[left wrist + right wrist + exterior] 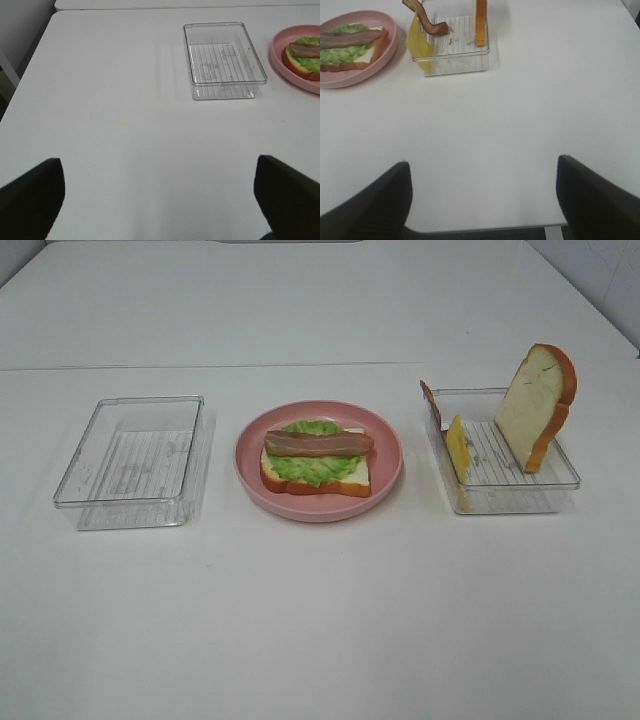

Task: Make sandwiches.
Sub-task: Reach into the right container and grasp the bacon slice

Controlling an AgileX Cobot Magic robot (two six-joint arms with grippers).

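A half-built sandwich lies on the pink plate at the table's middle: one bread slice, green lettuce and a bacon strip on top. The right clear tray holds an upright bread slice, a yellow cheese slice and a bacon strip leaning on its wall. Neither gripper shows in the exterior high view. My left gripper is open over bare table, well short of the empty tray. My right gripper is open too, back from the tray with cheese.
The empty clear tray stands left of the plate. A seam between two tabletops runs across behind the trays. The table's near edge shows under my right gripper, and its left edge in the left wrist view.
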